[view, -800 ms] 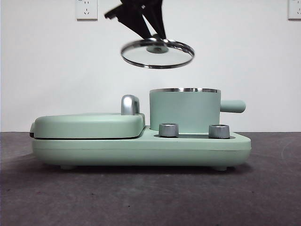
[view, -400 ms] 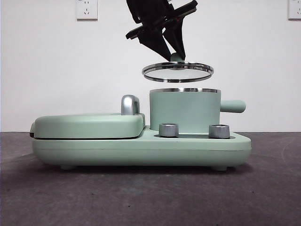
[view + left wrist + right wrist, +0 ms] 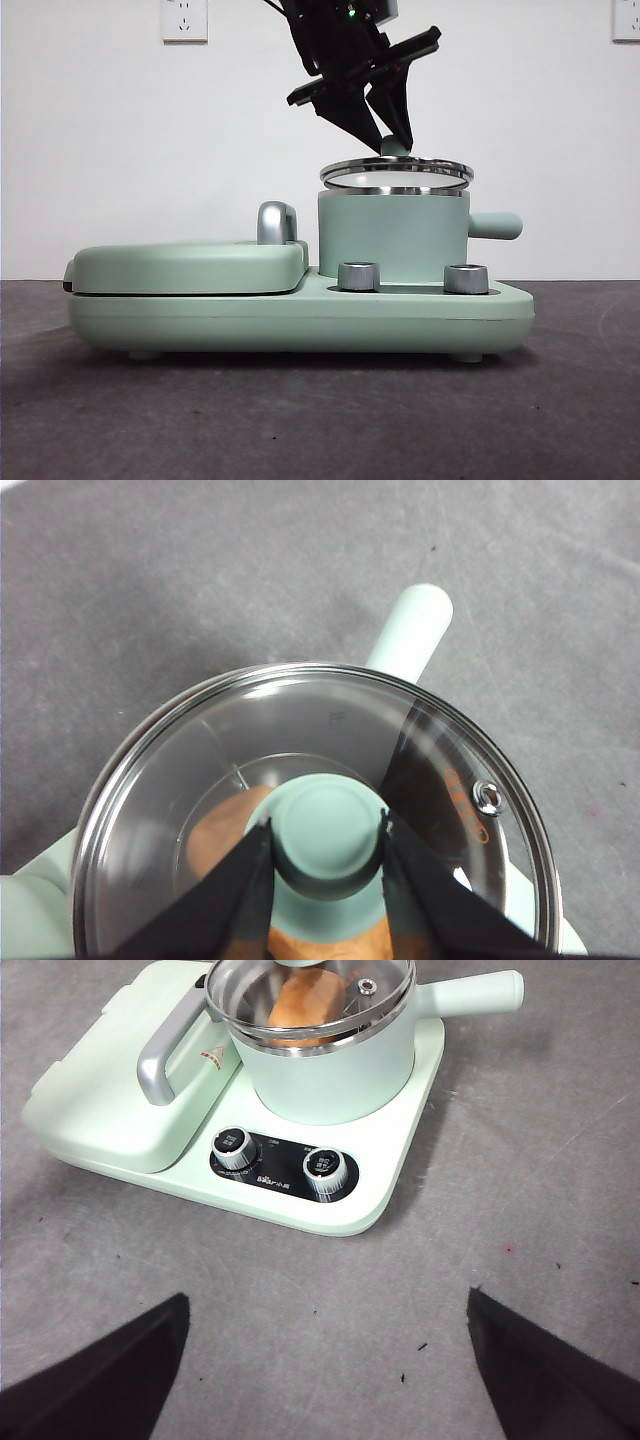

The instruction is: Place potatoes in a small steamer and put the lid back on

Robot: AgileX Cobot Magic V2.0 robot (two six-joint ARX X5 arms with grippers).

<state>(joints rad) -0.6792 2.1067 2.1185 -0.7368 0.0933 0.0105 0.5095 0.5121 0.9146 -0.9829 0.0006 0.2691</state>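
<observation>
My left gripper (image 3: 388,140) is shut on the mint-green knob (image 3: 325,838) of the glass lid (image 3: 397,172) and holds the lid just above the steel rim of the small steamer (image 3: 392,232). The lid tilts slightly. In the left wrist view the orange-brown potato (image 3: 215,838) shows through the lid's glass (image 3: 300,730), lying inside the pot. The right wrist view shows the steamer (image 3: 335,1070) from above, with the potato (image 3: 305,1000) under the lid (image 3: 235,990). My right gripper (image 3: 325,1380) is open, empty, and well back from the appliance.
The steamer sits on a mint-green appliance base (image 3: 300,315) with two steel dials (image 3: 359,276). A flat griddle cover (image 3: 185,266) with a chrome handle (image 3: 276,222) lies next to the pot. The pot's stubby handle (image 3: 495,225) sticks out sideways. Dark grey tabletop (image 3: 520,1210) all around.
My left gripper has carried the lid to the right and down, from high above the pot's left edge to just over the steamer's rim.
</observation>
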